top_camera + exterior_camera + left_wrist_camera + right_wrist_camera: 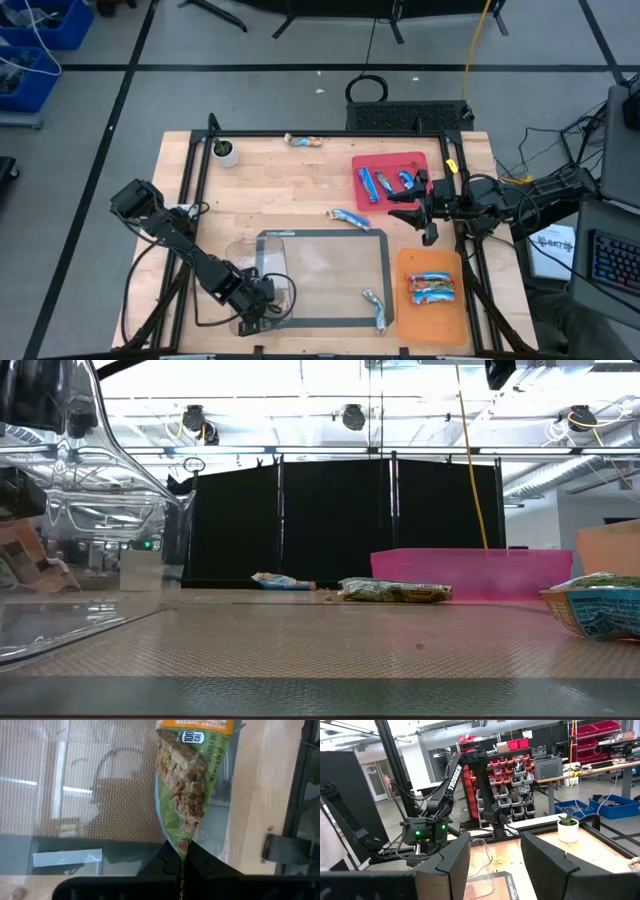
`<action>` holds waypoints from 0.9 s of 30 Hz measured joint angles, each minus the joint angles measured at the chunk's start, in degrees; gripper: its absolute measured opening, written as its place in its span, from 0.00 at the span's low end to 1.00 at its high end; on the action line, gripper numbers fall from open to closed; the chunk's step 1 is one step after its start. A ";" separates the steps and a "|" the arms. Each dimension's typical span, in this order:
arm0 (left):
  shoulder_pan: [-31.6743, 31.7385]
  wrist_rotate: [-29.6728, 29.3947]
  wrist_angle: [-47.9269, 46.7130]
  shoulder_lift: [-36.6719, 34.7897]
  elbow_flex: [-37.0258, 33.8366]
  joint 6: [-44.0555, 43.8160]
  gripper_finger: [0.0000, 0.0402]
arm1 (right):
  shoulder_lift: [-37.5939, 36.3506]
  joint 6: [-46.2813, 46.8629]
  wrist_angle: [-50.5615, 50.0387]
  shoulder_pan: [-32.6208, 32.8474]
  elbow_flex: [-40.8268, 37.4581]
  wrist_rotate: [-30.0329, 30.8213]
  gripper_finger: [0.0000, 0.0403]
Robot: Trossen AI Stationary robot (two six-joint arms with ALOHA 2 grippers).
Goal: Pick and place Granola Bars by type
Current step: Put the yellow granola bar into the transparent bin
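Note:
My left gripper [264,304] is low at the table's near left, over a clear plastic container [262,268], and is shut on a tan-green granola bar [187,790]. My right gripper [495,870] waits open and raised near the right edge, by a red tray [420,160], with nothing between its fingers. The red tray holds blue bars [385,181]. An orange tray [432,320] holds multicoloured bars [432,288]. Loose bars lie flat on the table at the far side [305,141], mid-table [350,217] and on the mat's near right corner [376,310]. My left gripper pinches the tan-green bar by the narrow crimped end of its wrapper [183,846] between its two fingers. The fingers slant steeply down and lie along the bar, which stretches straight ahead of the fingertips over the clear container. I cannot tell whether its far end rests there.
A dark-framed mat [322,235] covers the table's middle. A small white pot with a plant [226,151] stands at the far left. Black frame rails [196,170] run along the table's sides. Bare wood lies between the mat and the far edge.

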 joint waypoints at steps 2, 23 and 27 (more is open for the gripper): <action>0.00 0.04 -0.08 0.00 0.00 0.20 0.01 | 0.02 -0.01 0.00 0.01 0.00 0.01 0.41; 3.30 3.79 -6.54 -6.88 -0.04 5.27 0.41 | 0.04 1.28 -0.09 -0.01 -0.02 -0.01 0.41; 5.65 3.71 -10.38 -11.74 -0.07 5.62 0.46 | 0.04 0.94 -0.15 0.00 -0.02 -0.01 0.41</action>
